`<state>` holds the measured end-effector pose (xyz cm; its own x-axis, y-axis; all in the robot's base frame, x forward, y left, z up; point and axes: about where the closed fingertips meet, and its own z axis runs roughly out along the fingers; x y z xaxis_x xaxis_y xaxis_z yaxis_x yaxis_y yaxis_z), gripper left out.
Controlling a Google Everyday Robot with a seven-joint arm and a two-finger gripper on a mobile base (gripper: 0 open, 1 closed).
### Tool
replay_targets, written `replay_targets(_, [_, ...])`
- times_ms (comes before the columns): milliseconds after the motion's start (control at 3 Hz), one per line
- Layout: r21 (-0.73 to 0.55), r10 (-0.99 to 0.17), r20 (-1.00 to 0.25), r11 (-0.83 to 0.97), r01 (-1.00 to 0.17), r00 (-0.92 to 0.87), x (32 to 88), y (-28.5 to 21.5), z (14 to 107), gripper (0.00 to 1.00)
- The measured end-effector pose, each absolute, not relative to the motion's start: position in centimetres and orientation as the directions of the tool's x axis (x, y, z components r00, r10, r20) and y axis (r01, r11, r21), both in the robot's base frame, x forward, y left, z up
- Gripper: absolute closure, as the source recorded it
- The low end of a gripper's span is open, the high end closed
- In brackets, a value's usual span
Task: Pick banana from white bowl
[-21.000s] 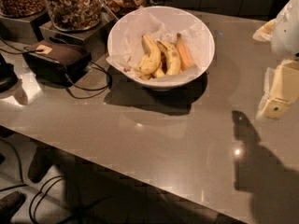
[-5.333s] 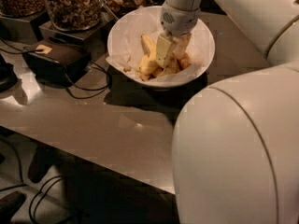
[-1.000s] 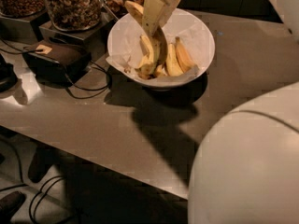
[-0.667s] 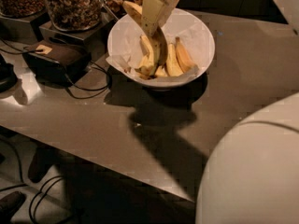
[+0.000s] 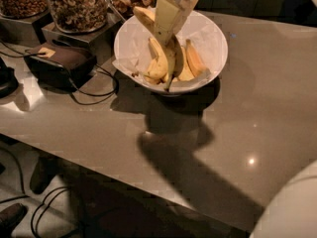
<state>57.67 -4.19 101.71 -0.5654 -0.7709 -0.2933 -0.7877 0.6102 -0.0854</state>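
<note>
My gripper (image 5: 168, 19) hangs over the white bowl (image 5: 215, 43) and is shut on the banana (image 5: 172, 58). The banana is long, curved and freckled. It hangs lifted from the gripper, its upper end at the bowl's back left and its dark stem end pointing down near the bowl's front rim. Other bananas stay in the paper-lined bowl: a yellow one (image 5: 156, 66) at the left and an orange-tinted one (image 5: 194, 59) at the right.
Glass jars of nuts (image 5: 78, 5) stand on metal stands at the back left. A dark box (image 5: 57, 63) with cables lies left of the bowl. The grey table (image 5: 257, 113) stretches to the right. Part of my white arm (image 5: 292, 207) fills the bottom right corner.
The gripper and the held banana have stayed almost still over the bowl. My arm at the bottom right has drawn partly out of view, uncovering more table.
</note>
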Motion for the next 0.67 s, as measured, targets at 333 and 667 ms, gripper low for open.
replay_targets(333, [-0.085,-0.777,-0.277,0.606,-0.791,-0.565,56.5,-3.9,102.1,1.0])
replay_targets(667, [-0.071,-0.756,-0.263,0.635,-0.769,-0.6,54.4,-4.0,102.1,1.0])
